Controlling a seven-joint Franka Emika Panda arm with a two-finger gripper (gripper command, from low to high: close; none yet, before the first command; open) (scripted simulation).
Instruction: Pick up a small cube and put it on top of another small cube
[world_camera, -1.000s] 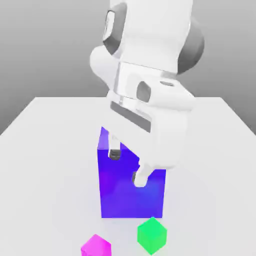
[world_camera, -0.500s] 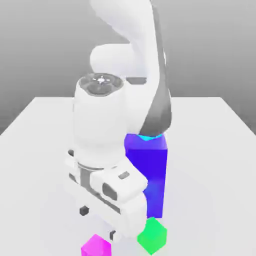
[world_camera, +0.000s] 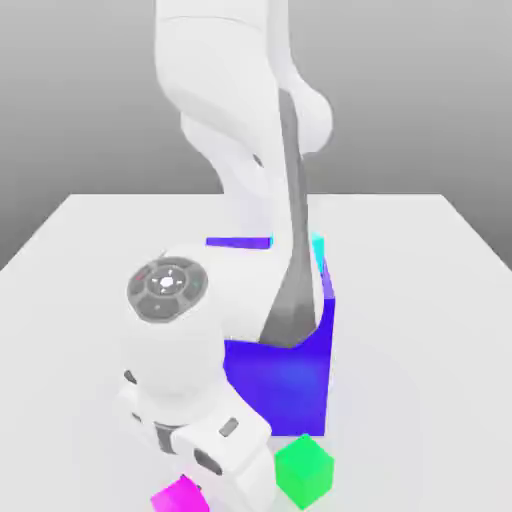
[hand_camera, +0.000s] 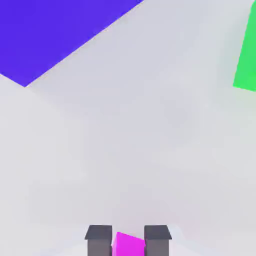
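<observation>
With the arm reaching down over the tabletop, I have the end effector pinching the magenta cube between its two fingertips, near the green cube and in front of the blue-purple block.

White table, blue-purple block and small green cube on it, magenta cube near

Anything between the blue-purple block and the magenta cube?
In the hand view, only bare tabletop lies between the blue-purple block and the magenta cube, apart from the gripper right at the cube.
</observation>
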